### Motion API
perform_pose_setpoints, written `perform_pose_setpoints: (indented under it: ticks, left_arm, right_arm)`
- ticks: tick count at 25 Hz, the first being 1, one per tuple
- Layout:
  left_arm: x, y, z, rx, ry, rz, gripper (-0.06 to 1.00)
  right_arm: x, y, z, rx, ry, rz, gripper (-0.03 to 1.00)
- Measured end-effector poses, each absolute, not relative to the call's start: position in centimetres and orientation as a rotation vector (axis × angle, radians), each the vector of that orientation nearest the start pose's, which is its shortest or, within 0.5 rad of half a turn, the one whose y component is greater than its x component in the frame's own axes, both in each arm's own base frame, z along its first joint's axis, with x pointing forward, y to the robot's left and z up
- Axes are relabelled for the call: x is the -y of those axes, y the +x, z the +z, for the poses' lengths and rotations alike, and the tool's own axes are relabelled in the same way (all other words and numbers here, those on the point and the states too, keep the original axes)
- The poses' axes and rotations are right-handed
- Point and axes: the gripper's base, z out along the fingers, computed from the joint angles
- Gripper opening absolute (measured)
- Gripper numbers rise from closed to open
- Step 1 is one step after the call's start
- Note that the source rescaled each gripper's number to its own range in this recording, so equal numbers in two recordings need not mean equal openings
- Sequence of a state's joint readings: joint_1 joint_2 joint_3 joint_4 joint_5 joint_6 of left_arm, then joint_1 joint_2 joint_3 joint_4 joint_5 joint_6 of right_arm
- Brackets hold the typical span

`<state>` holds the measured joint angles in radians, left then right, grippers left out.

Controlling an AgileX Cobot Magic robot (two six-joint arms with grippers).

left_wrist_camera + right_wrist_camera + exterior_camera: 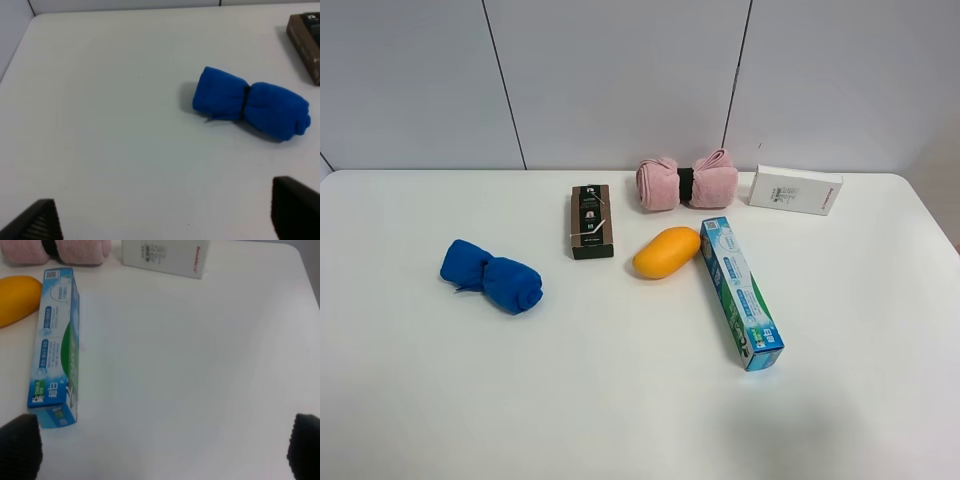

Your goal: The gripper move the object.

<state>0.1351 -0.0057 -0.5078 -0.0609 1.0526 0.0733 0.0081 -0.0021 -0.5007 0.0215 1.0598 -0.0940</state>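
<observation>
Beside pink towel [687,183], white box [795,190], red lettering illegible; both pincers [165,220] [165,450] agape.

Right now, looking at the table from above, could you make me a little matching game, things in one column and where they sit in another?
Things:
1. pink rolled fluffy towel with a black band
2. blue rolled towel
3. white rectangular carton
4. long blue and green toothpaste box

Places:
A. far left, alone
B. back right, near the wall
C. back middle, behind the orange oval fruit
D. right of the fruit, running toward the front

Pairs: 1-C, 2-A, 3-B, 4-D
</observation>
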Motion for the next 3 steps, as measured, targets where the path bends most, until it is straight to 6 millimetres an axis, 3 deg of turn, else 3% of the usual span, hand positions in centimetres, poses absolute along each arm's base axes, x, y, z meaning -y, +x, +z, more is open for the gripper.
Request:
perform_pose_setpoints:
  ticks: [3]
  left_arm:
    - [0.56,-0.57,28.02,-2.021,-0.059,0.059,0.76]
  right_arm:
    - [-0.17,-0.53,27.75,-2.038,-0.105,-0.028,1.00]
